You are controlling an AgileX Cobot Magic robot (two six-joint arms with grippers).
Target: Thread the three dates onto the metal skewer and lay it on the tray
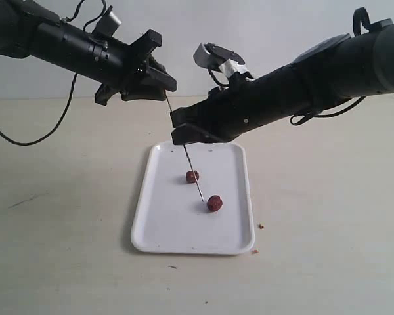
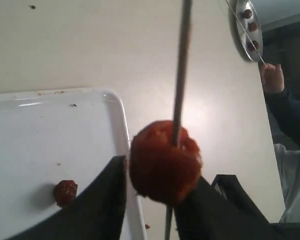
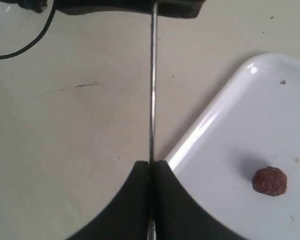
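Beige desk (image 1: 328,197), pale blank wall (image 1: 269,26) behind, white tray (image 1: 184,230) in the centre. My left arm comes in from upper left, sloping down toward the middle. My left claw (image 1: 163,85) hangs above the desk just past the tray's far rim. Its fingers (image 2: 107,200) are opening around the speared date (image 2: 165,162), and the metal skewer (image 1: 197,186) runs straight through the fruit. My right arm comes in from upper right, sloping down and left, wrist low over the tray's far end. My right claw (image 3: 151,170) is clamped tight on the skewer shaft, fingertips pressed together around it. Skewer is one slanted line from left claw down through right claw, tip low over the tray. Two fruits lie loose on the tray: far date (image 1: 192,176) is right next to the shaft in the exterior view, near date (image 1: 215,203) is just beside the tip. Can't tell if the tip touches it. Brown crumbs (image 1: 261,226) sit on the desk off the tray's right edge. Black cable (image 1: 25,144) droops from my left arm.
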